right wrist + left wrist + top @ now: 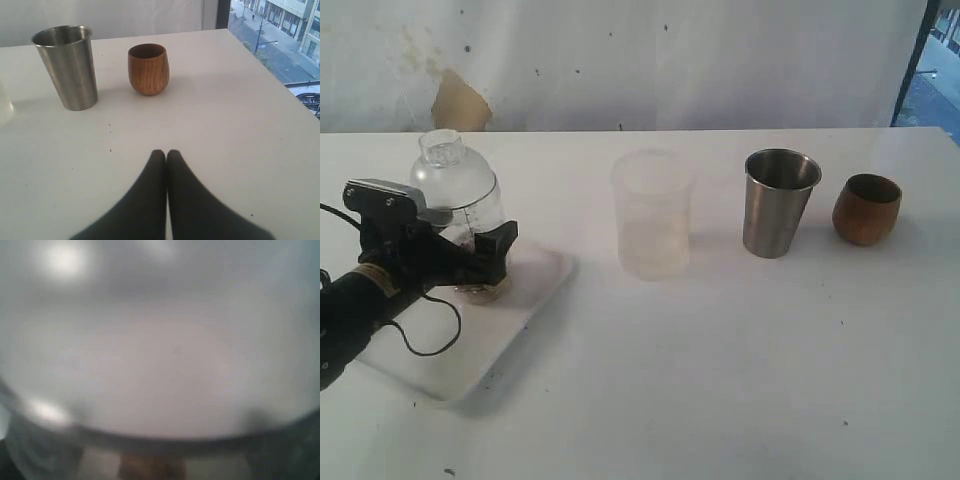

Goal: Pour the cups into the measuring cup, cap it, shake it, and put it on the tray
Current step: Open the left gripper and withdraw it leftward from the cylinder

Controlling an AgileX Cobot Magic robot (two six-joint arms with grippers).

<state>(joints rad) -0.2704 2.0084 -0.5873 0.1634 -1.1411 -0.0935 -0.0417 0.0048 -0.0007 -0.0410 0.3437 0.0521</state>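
The clear measuring cup, topped by a domed clear cap, stands upright on the white tray at the left, with a little brown liquid at its bottom. My left gripper is closed round its lower body, one black finger across its front. The left wrist view is filled by the blurred measuring cup. The steel tumbler and the brown cup stand upright at the right. My right gripper is shut and empty, well above the table short of both cups, out of the exterior view.
A frosted translucent cup stands on the table between the tray and the tumbler. A black cable loops over the tray beside my left arm. The table's right edge runs past the brown cup.
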